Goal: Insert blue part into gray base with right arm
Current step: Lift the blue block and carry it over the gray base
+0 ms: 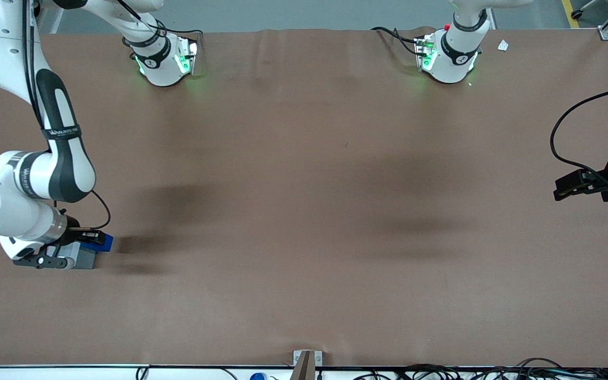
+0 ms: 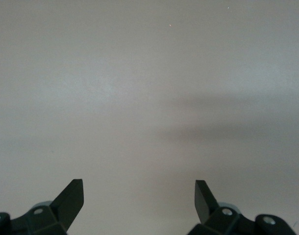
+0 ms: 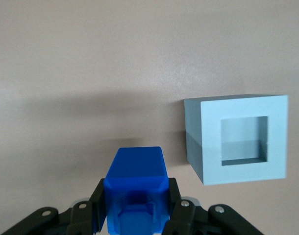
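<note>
At the working arm's end of the counter (image 1: pixel 304 211), the gripper (image 3: pixel 136 210) has its jaws clamped on the blue part (image 3: pixel 136 188), held beside the gray base (image 3: pixel 237 139) whose socket lies open for insertion.

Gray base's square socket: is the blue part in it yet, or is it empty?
Empty. The light gray plastic base shows a bare socket; the black two-finger gripper holds the bright blue plastic block beside it, apart.

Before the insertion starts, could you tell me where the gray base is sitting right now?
The gray base stands on the table at the working arm's end, socket empty, beside the blue part, which the gripper holds above the table, apart from the base.
</note>
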`<state>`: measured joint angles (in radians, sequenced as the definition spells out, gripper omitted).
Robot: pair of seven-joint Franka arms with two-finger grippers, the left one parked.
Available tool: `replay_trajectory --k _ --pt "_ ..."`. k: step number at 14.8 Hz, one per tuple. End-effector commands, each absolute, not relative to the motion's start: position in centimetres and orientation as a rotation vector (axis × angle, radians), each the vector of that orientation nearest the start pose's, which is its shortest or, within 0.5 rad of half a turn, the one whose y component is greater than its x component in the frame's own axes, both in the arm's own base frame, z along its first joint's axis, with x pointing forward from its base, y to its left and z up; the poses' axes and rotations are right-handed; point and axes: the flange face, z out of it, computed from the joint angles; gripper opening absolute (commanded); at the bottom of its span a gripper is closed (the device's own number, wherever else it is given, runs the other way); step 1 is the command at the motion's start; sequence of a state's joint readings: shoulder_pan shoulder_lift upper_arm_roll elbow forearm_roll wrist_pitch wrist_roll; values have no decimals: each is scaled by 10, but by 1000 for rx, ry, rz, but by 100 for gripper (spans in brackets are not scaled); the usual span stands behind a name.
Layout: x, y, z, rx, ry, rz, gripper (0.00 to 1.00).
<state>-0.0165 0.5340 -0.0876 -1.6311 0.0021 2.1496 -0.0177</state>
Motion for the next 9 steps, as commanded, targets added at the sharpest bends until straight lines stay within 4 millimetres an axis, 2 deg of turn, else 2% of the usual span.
replay_trajectory --k 1,7,9 --pt "689 -67 336 -3171 87 9 1" --pt "694 -79 351 -3185 98 -35 0" --pt "689 -79 349 -3184 102 45 0"
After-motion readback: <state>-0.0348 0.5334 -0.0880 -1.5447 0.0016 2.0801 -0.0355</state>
